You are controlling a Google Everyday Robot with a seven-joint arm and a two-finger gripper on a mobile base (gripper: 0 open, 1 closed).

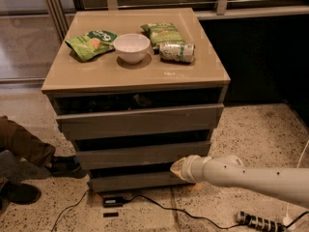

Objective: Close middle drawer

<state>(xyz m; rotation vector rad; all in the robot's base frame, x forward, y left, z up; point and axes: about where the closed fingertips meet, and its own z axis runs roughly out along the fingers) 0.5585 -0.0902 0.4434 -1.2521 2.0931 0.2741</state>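
Note:
The middle drawer (142,153) is the grey wood-grain front of medium height in the cabinet, between a taller front above and a shorter front below. It stands slightly out, with a dark gap above it. My gripper (176,168) is at the end of the white arm (241,176) that reaches in from the right. It sits just in front of the lower right part of the middle drawer's front, at the gap above the bottom drawer. I cannot tell whether it touches the front.
The top drawer (140,120) and bottom drawer (137,181) also stand slightly out. On the cabinet top (96,79) lie a white bowl (131,47), two green chip bags (90,44) and a can (176,52). A person's legs and shoes (29,166) are at the left. Cables and a power strip (258,221) lie on the floor.

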